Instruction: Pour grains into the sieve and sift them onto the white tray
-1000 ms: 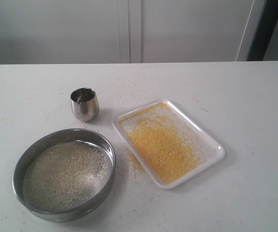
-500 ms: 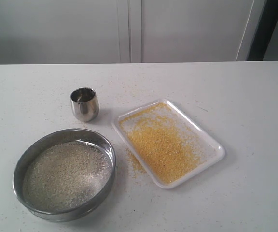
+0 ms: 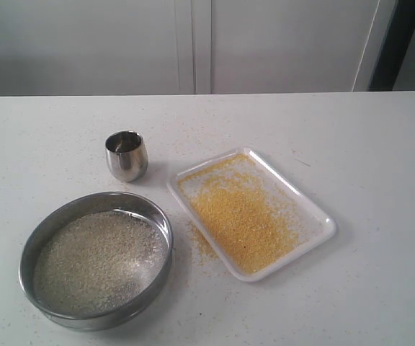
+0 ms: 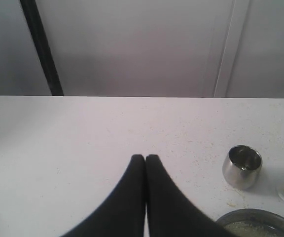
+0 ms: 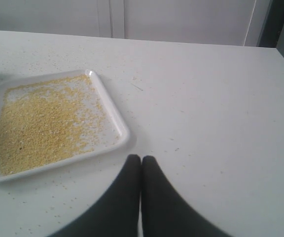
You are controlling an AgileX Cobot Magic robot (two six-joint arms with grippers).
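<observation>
The sieve rests on the table at the front left, holding pale coarse grains on its mesh. To its right lies the white tray, angled, with fine yellow grains spread over it. A few yellow grains lie on the table beside the tray's near-left rim. Neither arm shows in the exterior view. My left gripper is shut and empty, hovering away from the sieve, whose rim shows at a corner. My right gripper is shut and empty, held above the table, clear of the white tray.
A small steel cup stands upright behind the sieve, also seen in the left wrist view as the cup. Stray grains dot the white table. White cabinet doors stand behind the table's far edge.
</observation>
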